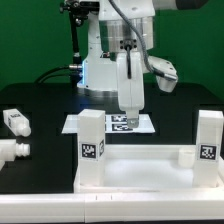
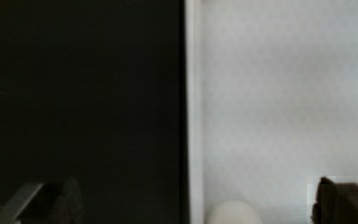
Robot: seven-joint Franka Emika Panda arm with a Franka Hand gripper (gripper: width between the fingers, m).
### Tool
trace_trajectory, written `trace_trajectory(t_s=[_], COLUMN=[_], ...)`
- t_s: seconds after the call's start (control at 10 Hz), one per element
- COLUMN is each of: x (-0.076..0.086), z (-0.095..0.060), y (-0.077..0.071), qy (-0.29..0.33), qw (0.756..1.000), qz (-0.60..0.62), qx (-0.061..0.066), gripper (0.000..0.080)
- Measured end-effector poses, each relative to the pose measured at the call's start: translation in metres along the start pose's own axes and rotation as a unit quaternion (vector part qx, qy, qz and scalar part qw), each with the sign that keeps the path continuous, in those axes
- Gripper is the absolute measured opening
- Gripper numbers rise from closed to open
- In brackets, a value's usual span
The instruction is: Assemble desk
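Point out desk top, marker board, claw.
desk top (image 1: pixel 150 168): exterior view, bare inner panel.
marker board (image 1: pixel 72 124): exterior view, bare end on the exterior view's left.
claw (image 2: pixel 194 202): wrist view, midway between its open fingertips.

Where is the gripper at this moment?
In the exterior view the open gripper hangs near the middle, seen against the marker board and right above the far rim of the desk top.

Black table, marker board mid-table, desk top in front, two loose legs at the exterior view's left
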State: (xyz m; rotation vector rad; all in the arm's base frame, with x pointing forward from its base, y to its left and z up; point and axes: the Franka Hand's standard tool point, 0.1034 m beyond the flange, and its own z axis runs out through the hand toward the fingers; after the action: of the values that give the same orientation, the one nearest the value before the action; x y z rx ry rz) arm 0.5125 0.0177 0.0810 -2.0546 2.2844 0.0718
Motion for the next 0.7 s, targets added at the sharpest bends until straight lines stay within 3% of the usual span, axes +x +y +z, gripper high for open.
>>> trace_trajectory(t_s=[0.3, 0.4, 0.7], x=[0.0, 0.0, -0.003], z=[0.003, 0.016, 0.062], y=[0.0, 0.008, 0.023], qy=[0.003, 0.017, 0.053], qw=[1.0, 1.0, 0.998], qz=[0.002, 0.01, 0.009], qx=[0.001, 0.002, -0.028], gripper=[0.0649, 0.0649, 0.0649])
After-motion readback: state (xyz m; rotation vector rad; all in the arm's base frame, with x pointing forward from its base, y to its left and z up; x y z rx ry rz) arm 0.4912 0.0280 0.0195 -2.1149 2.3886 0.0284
